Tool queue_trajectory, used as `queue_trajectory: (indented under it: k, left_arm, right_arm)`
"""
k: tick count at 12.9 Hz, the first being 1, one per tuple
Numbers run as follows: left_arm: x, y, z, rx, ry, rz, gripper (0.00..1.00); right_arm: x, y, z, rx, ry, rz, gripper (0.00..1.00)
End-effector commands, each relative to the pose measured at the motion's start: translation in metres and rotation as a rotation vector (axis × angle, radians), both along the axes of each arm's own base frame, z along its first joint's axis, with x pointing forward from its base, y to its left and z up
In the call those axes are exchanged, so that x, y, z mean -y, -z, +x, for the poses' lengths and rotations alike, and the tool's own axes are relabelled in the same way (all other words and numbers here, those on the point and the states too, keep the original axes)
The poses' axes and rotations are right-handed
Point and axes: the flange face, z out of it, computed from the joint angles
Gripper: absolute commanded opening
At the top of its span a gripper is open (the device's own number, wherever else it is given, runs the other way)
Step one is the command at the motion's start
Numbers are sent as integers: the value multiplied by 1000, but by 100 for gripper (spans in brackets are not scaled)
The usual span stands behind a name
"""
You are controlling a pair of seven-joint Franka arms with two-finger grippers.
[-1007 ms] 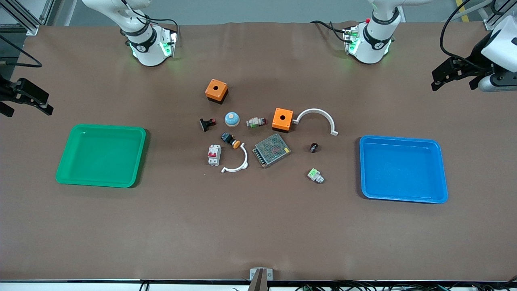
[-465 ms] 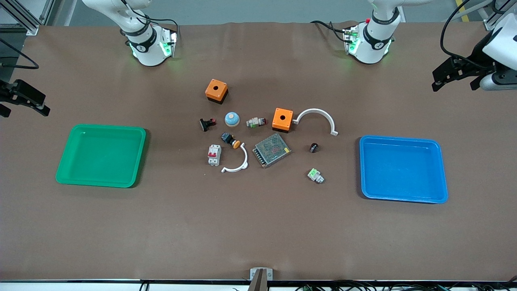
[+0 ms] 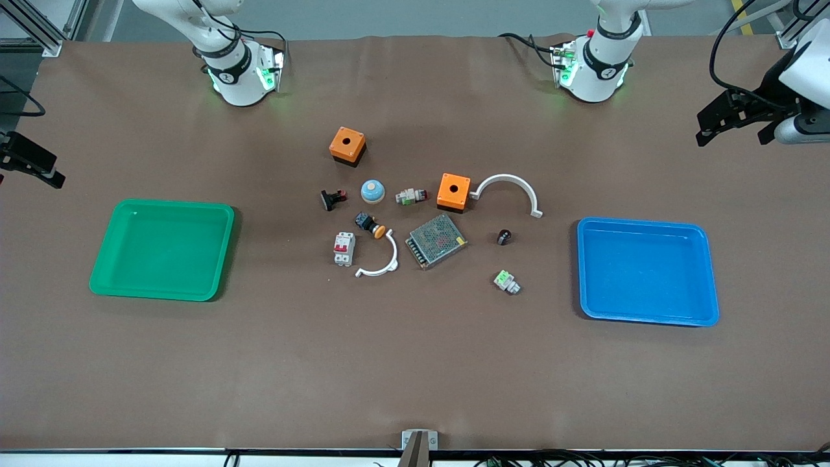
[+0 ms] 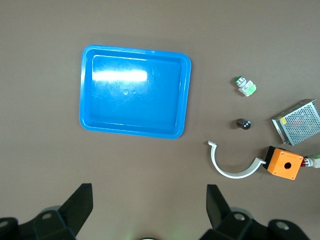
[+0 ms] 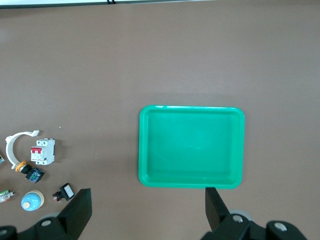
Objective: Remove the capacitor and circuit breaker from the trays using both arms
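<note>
Brown surface carries everything: both trays, green (image 3: 162,250) and blue (image 3: 648,271), lie empty, while the circuit breaker (image 3: 343,248) and capacitor (image 3: 504,237) rest mid-surface between them. Toward the end edges, right gripper (image 3: 26,162) and left gripper (image 3: 729,120) have drifted outward, fingers wide, holding nothing; the task looks not yet done.

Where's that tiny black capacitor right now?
In the front view the capacitor lies on the bare table, not in a tray, between the mesh-covered box and the blue tray, toward the left arm's end.
</note>
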Motion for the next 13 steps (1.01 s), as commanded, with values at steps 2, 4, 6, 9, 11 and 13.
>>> queue_trajectory:
  k: [2, 4, 6, 9, 11, 13]
  left_arm:
    - [-1, -8, -4, 15, 15, -5, 100]
    - [-1, -7, -3, 13, 11, -5, 100]
    - [0, -6, -2, 12, -2, -3, 100]
    - [-2, -6, -2, 7, -14, -4, 100]
    - [-2, -4, -2, 1, -8, -4, 100]
    - [0, -4, -3, 1, -4, -2, 100]
  right_arm:
    - [-6, 3, 2, -10, -17, 4, 100]
    - [-6, 1, 2, -4, -12, 8, 100]
    - [-5, 0, 3, 0, -11, 10, 100]
    - [-5, 0, 2, -2, -12, 8, 100]
    - [-6, 1, 2, -4, -15, 8, 100]
    - [-7, 1, 3, -4, -19, 8, 100]
